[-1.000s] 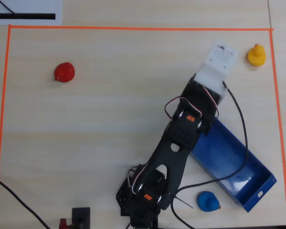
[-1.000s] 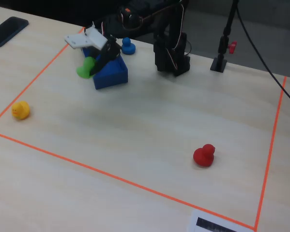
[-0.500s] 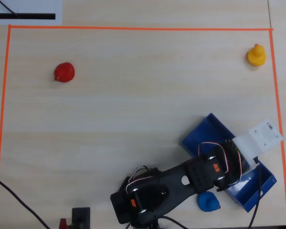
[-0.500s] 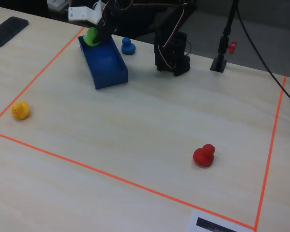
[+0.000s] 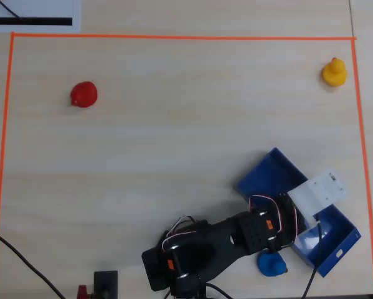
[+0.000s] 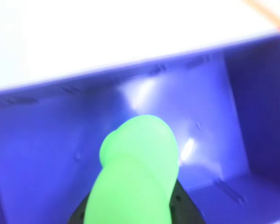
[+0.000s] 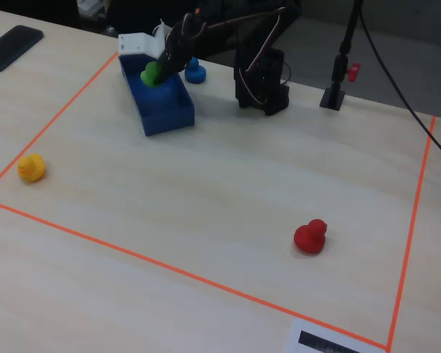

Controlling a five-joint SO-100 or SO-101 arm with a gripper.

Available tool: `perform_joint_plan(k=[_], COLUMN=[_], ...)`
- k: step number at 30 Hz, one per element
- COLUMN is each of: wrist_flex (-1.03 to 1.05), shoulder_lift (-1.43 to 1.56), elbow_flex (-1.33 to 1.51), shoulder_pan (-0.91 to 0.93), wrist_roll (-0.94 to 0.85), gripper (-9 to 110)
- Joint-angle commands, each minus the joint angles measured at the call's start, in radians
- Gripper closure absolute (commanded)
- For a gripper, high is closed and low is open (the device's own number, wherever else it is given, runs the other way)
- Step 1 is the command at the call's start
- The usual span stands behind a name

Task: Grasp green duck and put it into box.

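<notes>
The green duck [image 6: 137, 168] fills the lower middle of the wrist view, held between black jaw parts over the floor of the blue box [image 6: 46, 140]. In the fixed view my gripper [image 7: 157, 72] is shut on the green duck [image 7: 151, 74] just above the far end of the box [image 7: 165, 118]. In the overhead view the box [image 5: 270, 177] lies at the lower right. The arm's white wrist part [image 5: 320, 192] covers its middle and hides the duck and the jaws.
A blue duck [image 5: 273, 264] sits beside the box near the arm base [image 7: 263, 88]. A yellow duck [image 5: 334, 72] and a red duck [image 5: 83, 94] stand far off inside the orange tape border [image 5: 174, 36]. A phone [image 7: 12, 45] lies outside it.
</notes>
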Motion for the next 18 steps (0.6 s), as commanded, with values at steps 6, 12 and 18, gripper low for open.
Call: perform_joint_plan(k=[6,12,18], wrist_flex=[-0.005,0.005,0.0], shoulder_lift=[0.115,0.144,0.141], elbow_flex=[0.023,0.032,0.014], shoulder_pan=[-0.097,-0.126,-0.149], wrist_roll=[-0.009,-0.009,-0.009], gripper=[86,82,80])
